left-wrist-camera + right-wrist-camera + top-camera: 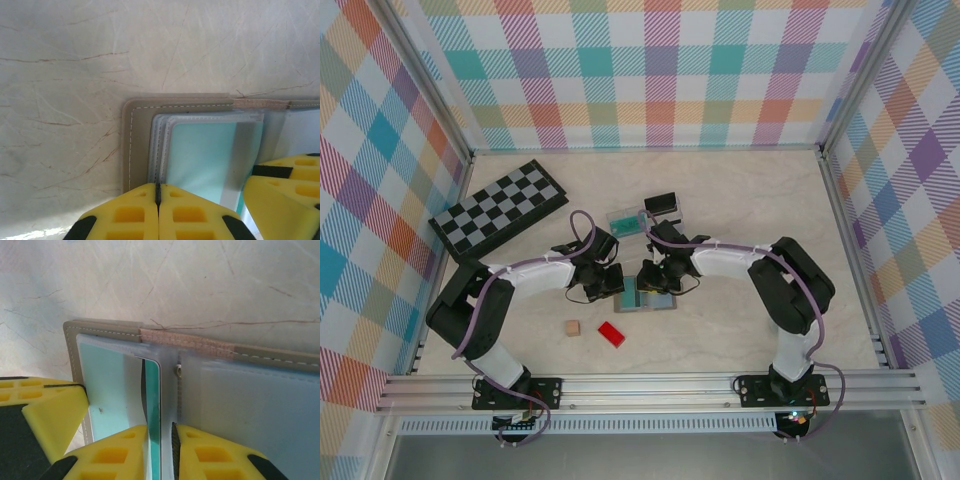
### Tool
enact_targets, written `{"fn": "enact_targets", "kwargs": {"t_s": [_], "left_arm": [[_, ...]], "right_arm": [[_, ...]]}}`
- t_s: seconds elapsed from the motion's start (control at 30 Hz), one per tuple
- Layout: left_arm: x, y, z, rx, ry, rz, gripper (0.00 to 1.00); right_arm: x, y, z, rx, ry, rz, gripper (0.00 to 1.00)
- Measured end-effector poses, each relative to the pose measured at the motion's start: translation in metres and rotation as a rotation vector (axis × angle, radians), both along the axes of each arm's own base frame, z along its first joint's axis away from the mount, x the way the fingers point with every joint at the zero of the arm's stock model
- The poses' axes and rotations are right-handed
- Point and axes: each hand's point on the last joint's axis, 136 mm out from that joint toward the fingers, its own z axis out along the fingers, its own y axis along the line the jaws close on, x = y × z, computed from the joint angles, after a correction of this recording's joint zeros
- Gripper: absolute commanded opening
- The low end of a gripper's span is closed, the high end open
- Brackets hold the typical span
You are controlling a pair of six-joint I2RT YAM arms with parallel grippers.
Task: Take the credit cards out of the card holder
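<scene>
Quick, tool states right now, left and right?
Left tool: closed, tips at the card holder; grip unclear.
Right tool: closing on the clear-teal card.

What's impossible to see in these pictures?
Top view: the left gripper and right gripper cover part of the card holder; its contents are too small.
Left wrist view: the shut left gripper hides whether it pinches anything.
Right wrist view: the thin sheet between the right gripper's fingers, card or sleeve, runs off the bottom edge.
</scene>
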Motion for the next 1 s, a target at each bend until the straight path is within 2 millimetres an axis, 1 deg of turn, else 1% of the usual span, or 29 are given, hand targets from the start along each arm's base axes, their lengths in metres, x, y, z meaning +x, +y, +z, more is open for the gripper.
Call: {"fn": "enact_targets", "kwargs": {"t_s": [0.17,0.63,0.8,1.0], "left_arm": [[0.0003,-0.0005,0.0003,-0.002,-0.001,-0.001,0.05],[0.0003,-0.0002,0.0003,-0.003,0.000,0.000,0.05],[0.0005,0.0003,0.0001,0.000,-0.001,0.000,0.04],[0.0001,0.0031,-0.0026,0.016,0.002,0.005,0.02]], "right_arm": [[-0.0003,0.0015,-0.0018,0.009,0.008,0.003,0.17],[0.0005,0.0011,-0.0025,0.012,0.009,0.002,0.11],[0.0018,-0.0017,-0.0027,0.006,0.003,-0.005,0.11],[0.0028,-0.0073,-0.0029,-0.005,-0.009,-0.011,0.08]]}}
